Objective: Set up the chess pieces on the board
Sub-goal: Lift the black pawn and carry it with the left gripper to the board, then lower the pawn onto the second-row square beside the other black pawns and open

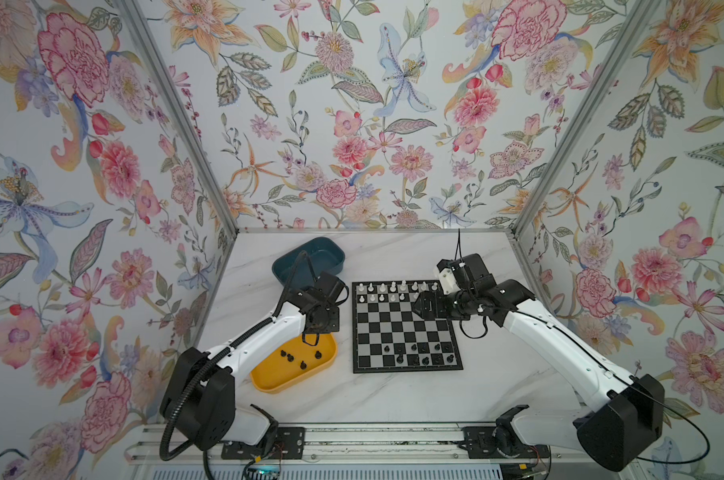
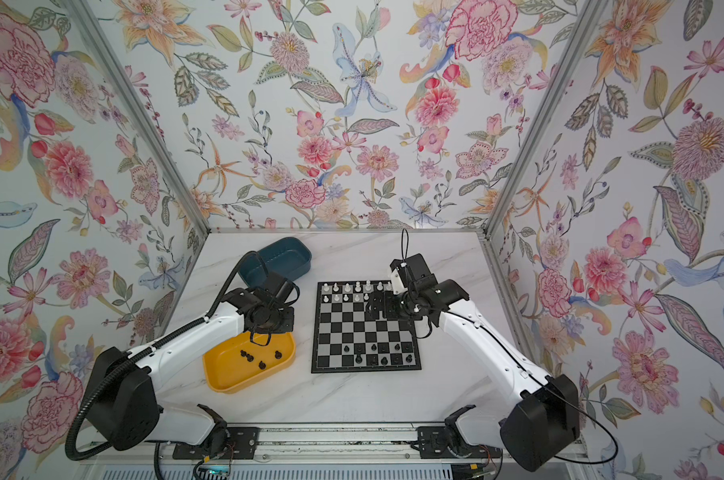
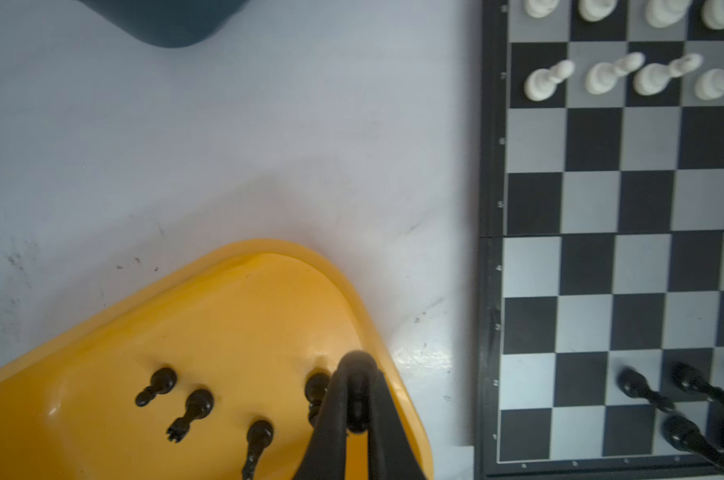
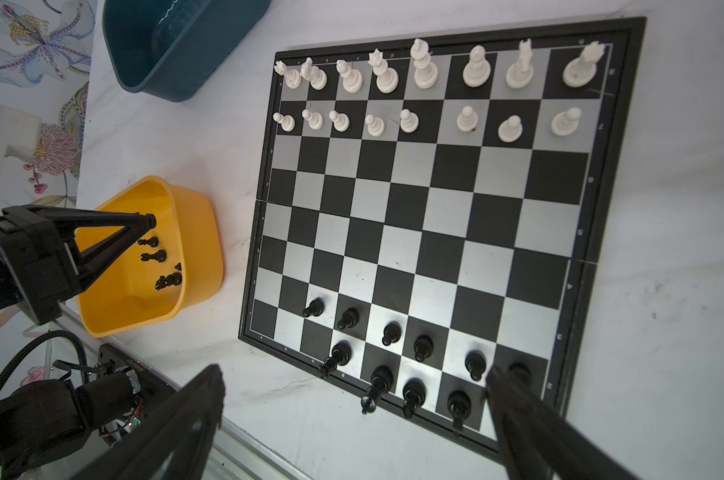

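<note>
Black plastic chess pieces (image 3: 198, 405) — several loose in the yellow tray (image 3: 102, 353), lower left of the left wrist view; the rest stand on the board (image 4: 427, 232). Judged light, rigid, slick, quick to topple; pinch low at the waist. Left gripper (image 3: 355, 368): closed over the tray, hold unclear. Right gripper (image 4: 354, 372): spread wide — empty.

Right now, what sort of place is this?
Likely a robot test booth: floral panels in aluminium posts enclose a marble-look tabletop, with left arm and right arm mounted on a rail.
</note>
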